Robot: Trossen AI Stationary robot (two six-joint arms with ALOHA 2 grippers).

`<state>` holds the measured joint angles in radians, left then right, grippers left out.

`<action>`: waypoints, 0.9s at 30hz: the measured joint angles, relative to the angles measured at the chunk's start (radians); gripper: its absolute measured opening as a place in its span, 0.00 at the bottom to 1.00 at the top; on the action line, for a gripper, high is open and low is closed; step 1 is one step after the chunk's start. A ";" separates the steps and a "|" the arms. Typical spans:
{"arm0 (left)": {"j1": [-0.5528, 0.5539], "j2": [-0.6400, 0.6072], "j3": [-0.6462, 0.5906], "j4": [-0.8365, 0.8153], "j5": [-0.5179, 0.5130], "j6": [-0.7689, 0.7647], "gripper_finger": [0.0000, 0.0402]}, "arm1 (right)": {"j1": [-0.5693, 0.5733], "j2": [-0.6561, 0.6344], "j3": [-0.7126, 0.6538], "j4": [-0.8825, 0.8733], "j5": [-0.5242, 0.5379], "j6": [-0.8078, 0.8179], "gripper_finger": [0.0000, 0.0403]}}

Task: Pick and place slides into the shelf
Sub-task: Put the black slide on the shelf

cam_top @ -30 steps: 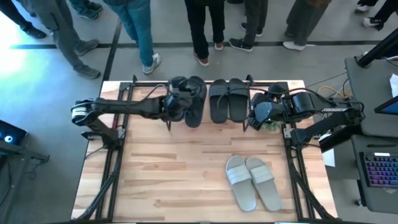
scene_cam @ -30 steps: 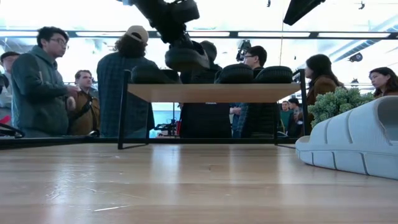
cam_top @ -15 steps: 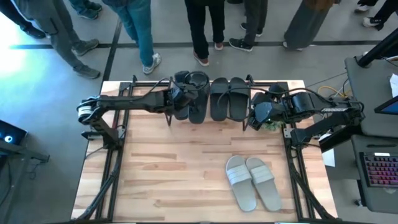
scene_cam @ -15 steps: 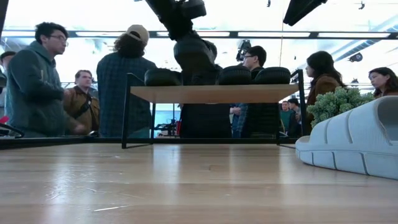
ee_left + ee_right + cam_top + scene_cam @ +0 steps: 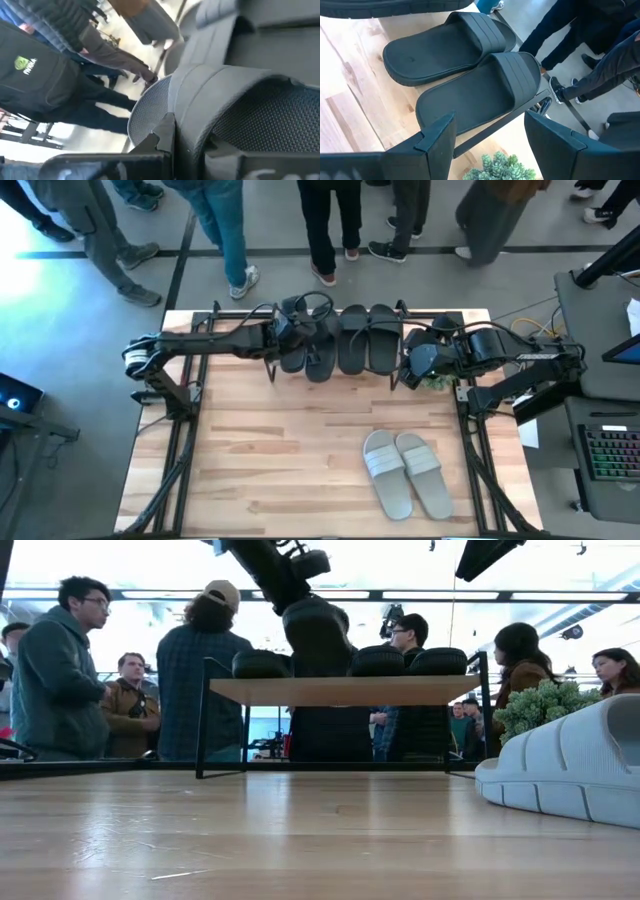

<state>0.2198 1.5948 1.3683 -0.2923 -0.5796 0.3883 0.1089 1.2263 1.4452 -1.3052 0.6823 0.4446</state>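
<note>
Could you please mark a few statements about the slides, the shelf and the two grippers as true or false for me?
1. The left gripper is shut on a dark slide over the shelf. True.
2. The two light grey slides already sit on the shelf. False: they lie side by side on the wooden tabletop, nearer the front.
3. The right gripper is open and holds nothing. True: it waits at the shelf's right end, facing two dark slides that rest on the top board.
4. The shelf's top board is bare. False: dark slides lie on it.
5. A small green plant sits near the right gripper. True.
</note>
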 joint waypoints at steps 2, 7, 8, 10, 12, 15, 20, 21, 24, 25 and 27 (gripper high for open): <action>0.019 0.001 0.000 0.008 0.021 -0.019 0.00 | 0.000 0.000 0.000 0.000 0.000 0.000 0.56; 0.069 0.008 -0.008 0.012 0.048 -0.068 0.00 | 0.000 0.000 0.000 0.000 0.000 0.000 0.56; 0.075 0.008 -0.013 0.017 0.049 -0.065 0.00 | 0.000 0.000 0.000 0.000 0.000 0.000 0.56; 0.085 0.008 -0.025 0.022 0.049 -0.057 0.00 | 0.000 0.000 0.000 0.000 0.000 0.000 0.56; 0.094 0.008 -0.042 0.024 0.056 -0.047 0.00 | 0.000 0.000 0.000 0.001 0.000 0.000 0.56; 0.097 0.008 -0.061 0.022 0.063 -0.042 0.00 | 0.000 0.000 0.000 0.001 0.000 0.001 0.56; 0.092 -0.004 -0.061 0.000 0.069 -0.042 0.00 | 0.000 0.000 0.000 0.001 0.000 0.001 0.56; 0.089 -0.007 -0.059 -0.005 0.073 -0.042 0.00 | 0.000 0.000 0.000 0.001 0.000 0.001 0.56; 0.085 -0.019 -0.060 -0.019 0.076 -0.042 0.00 | 0.000 0.000 0.000 0.001 0.000 0.001 0.56; 0.083 -0.021 -0.060 -0.030 0.076 -0.043 0.00 | 0.000 0.000 0.000 0.001 0.000 0.001 0.56; 0.080 -0.022 -0.060 -0.053 0.078 -0.044 0.00 | 0.000 0.000 0.000 0.001 0.000 0.000 0.56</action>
<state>0.2997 1.5727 1.3083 -0.3454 -0.5018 0.3444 0.1089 1.2263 1.4452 -1.3045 0.6819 0.4450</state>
